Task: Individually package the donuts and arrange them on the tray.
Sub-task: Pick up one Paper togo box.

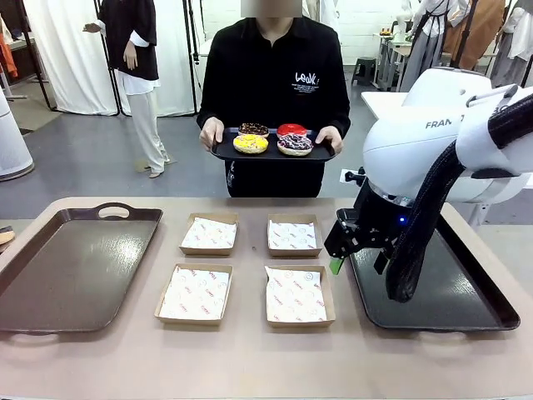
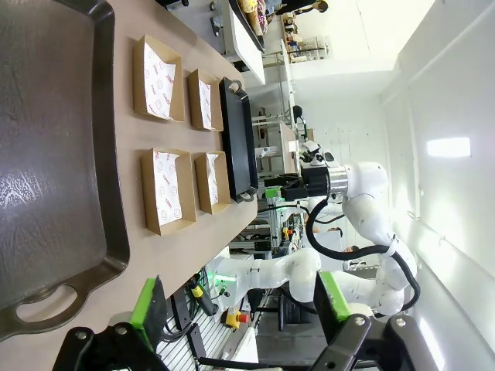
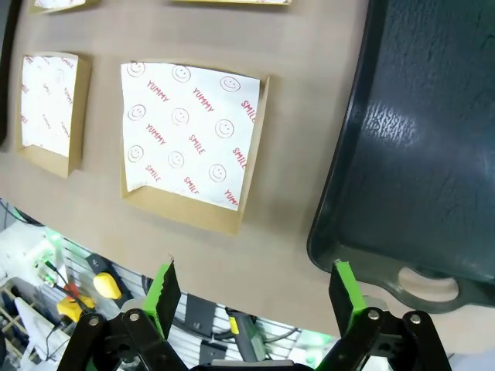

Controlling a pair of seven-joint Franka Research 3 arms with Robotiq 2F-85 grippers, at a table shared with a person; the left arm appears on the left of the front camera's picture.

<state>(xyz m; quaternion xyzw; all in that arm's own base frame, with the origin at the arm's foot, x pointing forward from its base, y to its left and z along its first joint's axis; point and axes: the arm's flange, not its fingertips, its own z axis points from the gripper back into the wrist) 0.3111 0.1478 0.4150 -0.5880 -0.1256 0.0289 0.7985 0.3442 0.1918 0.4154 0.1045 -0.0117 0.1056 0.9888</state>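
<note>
Right wrist view, right fingers (image 3: 165, 292) spread wide, empty, left fingers (image 2: 147, 311) likewise spread, holding nothing

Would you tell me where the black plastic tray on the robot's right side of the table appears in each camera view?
Front view: the black plastic tray lies at lower right, on the table's right side.
Left wrist view: upper middle, seen nearly edge-on.
Right wrist view: right half, its handle at the bottom.
Shared landmark: the paper-lined brown cardboard box beside its near end.
</note>
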